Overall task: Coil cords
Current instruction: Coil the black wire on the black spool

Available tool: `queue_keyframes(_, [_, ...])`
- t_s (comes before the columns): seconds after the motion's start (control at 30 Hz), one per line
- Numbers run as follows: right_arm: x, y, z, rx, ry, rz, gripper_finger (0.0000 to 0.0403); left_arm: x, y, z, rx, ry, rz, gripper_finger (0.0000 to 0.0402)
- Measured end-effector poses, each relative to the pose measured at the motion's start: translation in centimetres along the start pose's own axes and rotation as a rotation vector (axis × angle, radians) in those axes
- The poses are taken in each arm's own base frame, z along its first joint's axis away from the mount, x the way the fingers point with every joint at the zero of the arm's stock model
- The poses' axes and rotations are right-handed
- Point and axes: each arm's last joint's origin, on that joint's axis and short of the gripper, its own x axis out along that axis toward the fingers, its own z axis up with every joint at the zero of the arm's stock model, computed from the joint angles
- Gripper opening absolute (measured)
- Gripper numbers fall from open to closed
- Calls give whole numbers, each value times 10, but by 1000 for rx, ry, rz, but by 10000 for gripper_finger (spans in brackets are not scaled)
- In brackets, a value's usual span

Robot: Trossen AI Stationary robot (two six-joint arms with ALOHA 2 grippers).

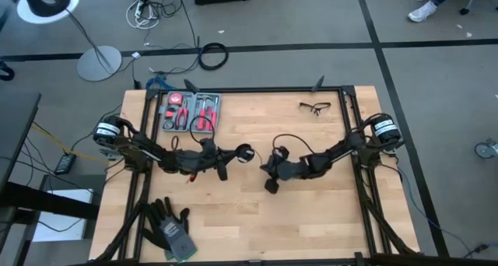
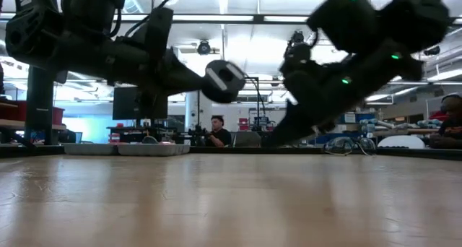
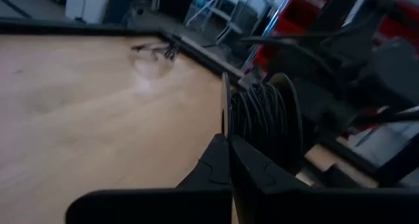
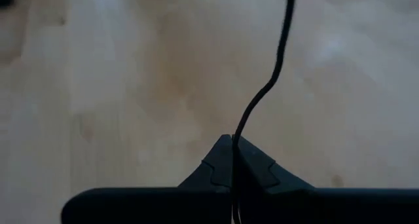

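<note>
Cord (image 4: 275,73) in both closed grippers, left (image 3: 228,140) and right (image 4: 233,140)

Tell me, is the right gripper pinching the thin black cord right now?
Yes, in the right wrist view the right gripper has its fingers shut on the thin black cord, which runs out from between them.

A grey carpeted floor (image 1: 311,21) crossed by dark lines surrounded the wooden table (image 1: 257,219). At eleven o'clock stood a floor lamp's round base (image 1: 99,63), with loose cables (image 1: 148,9) at twelve. Across the room, ceiling strip lights (image 2: 216,19) glowed above workbenches, where a seated person (image 2: 216,131) faced monitors.
</note>
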Motion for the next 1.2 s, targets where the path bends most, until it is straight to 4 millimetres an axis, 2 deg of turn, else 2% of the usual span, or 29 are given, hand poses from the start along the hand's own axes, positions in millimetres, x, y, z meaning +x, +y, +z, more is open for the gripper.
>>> queue_keyframes(0.23, [14, -5, 36, -50, -29, 28, 0, 0, -5, 9, -30, -86, -30, 0])
queue_keyframes(0.5, [18, -4, 54, -68, -34, 67, 0, 3, -7, 16, 12, -183, 69, 0])
queue_keyframes(0.7, [16, 4, 54, -60, 10, 200, 0, 11, -6, 10, 83, -128, 205, 0])
queue_keyframes(0.9, [12, 15, 50, -69, 28, 268, 7, 14, -3, 1, 89, -36, 262, 0])
queue_keyframes(1.07, [9, 20, 43, -27, 87, 271, 22, 12, 3, -7, 60, 40, 308, 0])
queue_keyframes(1.2, [7, 22, 38, -26, 119, 269, 13, 13, 7, -14, 37, 80, 321, 0])
